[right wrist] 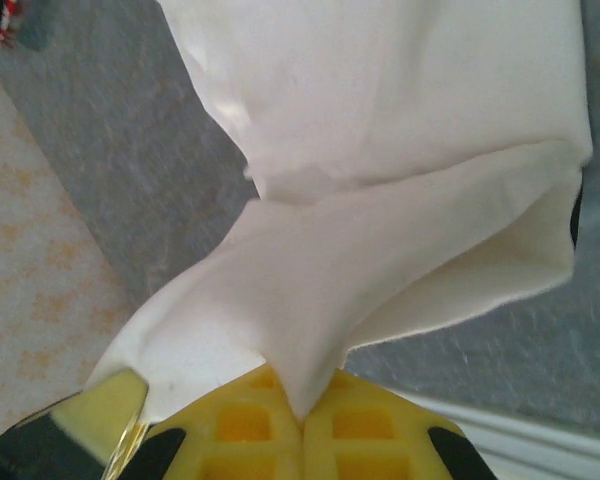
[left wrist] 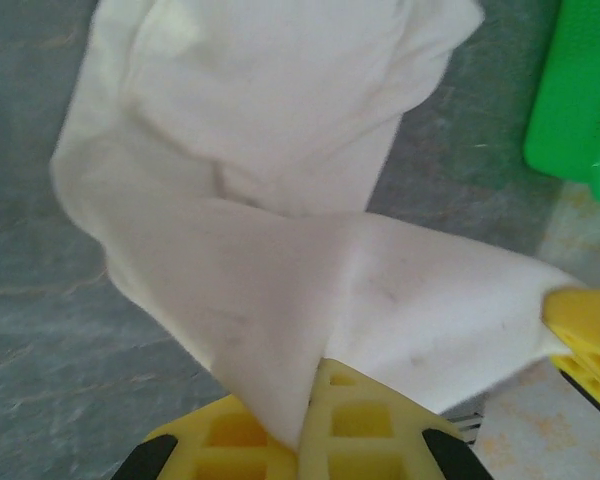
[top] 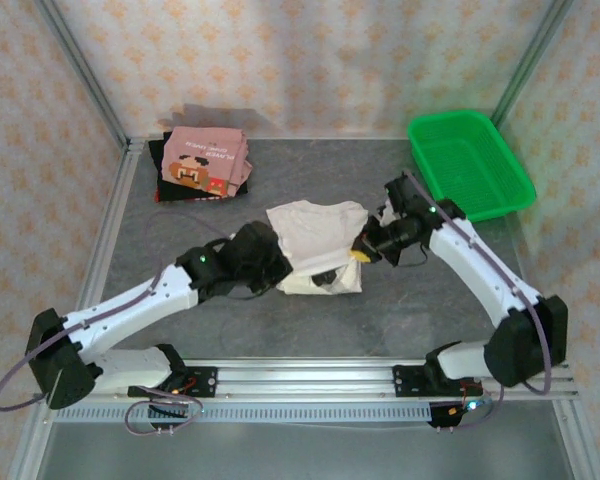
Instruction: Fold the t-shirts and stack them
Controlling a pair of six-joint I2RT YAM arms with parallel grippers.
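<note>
- Off-white soft cloth t-shirt [top: 315,238] bunched at the centre of the top view, partly raised off the grey stone-look table [top: 180,225], lower part heaped on it.
- Left gripper [left wrist: 305,425], yellow-padded, clamped shut on a pinch of the off-white cloth at the bottom of its wrist view, with fabric fanning up and away in a taut triangle.
- Right gripper [right wrist: 300,412] likewise closed tight on a fold of the same shirt, cloth spreading toward the top of its frame.
- From above: held from both sides, left gripper at the shirt's left edge, right gripper at its right edge.
- Folded pink t-shirt with a brown pixel-art face [top: 205,160] at upper left, lying on folded black t-shirts [top: 160,170], well apart from the held one; probably the stack to join.
- Green plastic mesh basket [top: 450,125] at upper right, apart from the shirt.
- Handling, by judgement: light, limp, no stiffness; sagging and creasing wherever unsupported; not fragile; prone to slipping out of a thin pinch under a hard tug.
- Best taken at hems, shoulder seams or corners, then drawn gently apart for a straight edge; better not grabbed mid-panel, for fear of more bunching.
</note>
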